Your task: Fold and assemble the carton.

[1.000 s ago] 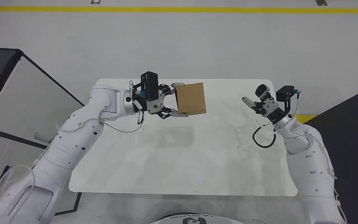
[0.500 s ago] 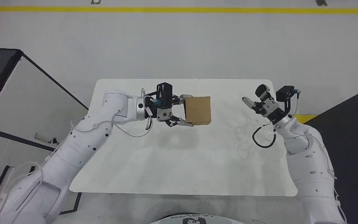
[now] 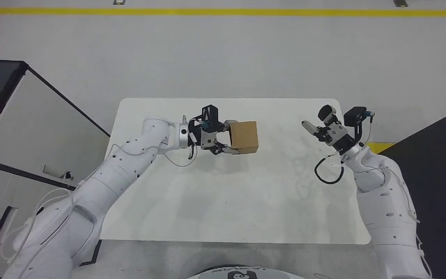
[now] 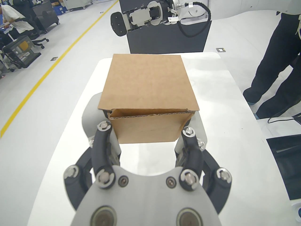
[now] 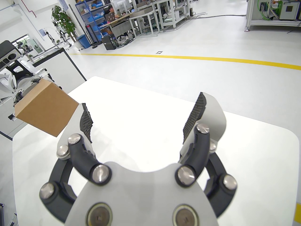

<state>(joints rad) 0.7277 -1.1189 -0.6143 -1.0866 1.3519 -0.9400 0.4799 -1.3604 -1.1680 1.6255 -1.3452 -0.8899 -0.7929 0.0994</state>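
The left gripper [image 4: 150, 128] pinches the carton [image 4: 145, 83] by its sides, lowering it toward the table, while the right gripper [image 5: 143, 121] hangs spread and empty at the far right.

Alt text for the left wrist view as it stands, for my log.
The left gripper holds a brown cardboard carton between its jaws over the white table. The right gripper hangs farther off, beyond the carton.

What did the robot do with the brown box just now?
The left end effector, gripping the carton throughout, carried it slightly toward the right end effector and turned it squarer to the table. The right end effector stayed open over its table corner.
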